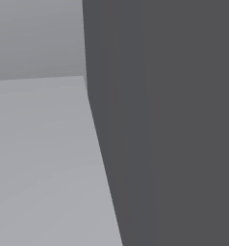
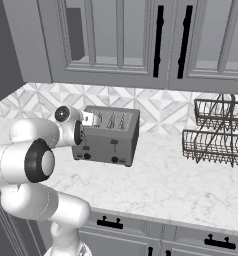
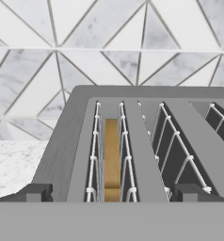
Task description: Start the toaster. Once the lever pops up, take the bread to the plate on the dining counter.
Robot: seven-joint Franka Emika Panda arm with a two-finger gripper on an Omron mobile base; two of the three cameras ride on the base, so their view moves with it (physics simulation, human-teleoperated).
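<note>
1. My gripper (image 3: 112, 193) hovers over the toaster (image 2: 107, 135), fingers (image 3: 36, 192) spread wide, holding nothing;
2. The bread (image 3: 112, 157) stands in the slot between my fingertips, just beyond them.

A home kitchen — toaster (image 2: 108, 134) on marble worktop (image 2: 176, 182), tiled backsplash (image 2: 161, 107), grey wall cabinets (image 2: 136, 40), wire rack (image 2: 216, 132).

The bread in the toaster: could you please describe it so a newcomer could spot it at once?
On the marble worktop, below the wall cabinets, stands a grey toaster. The bread is the tan slice standing in its leftmost slot; the neighbouring slots hold only white wire guides.
</note>
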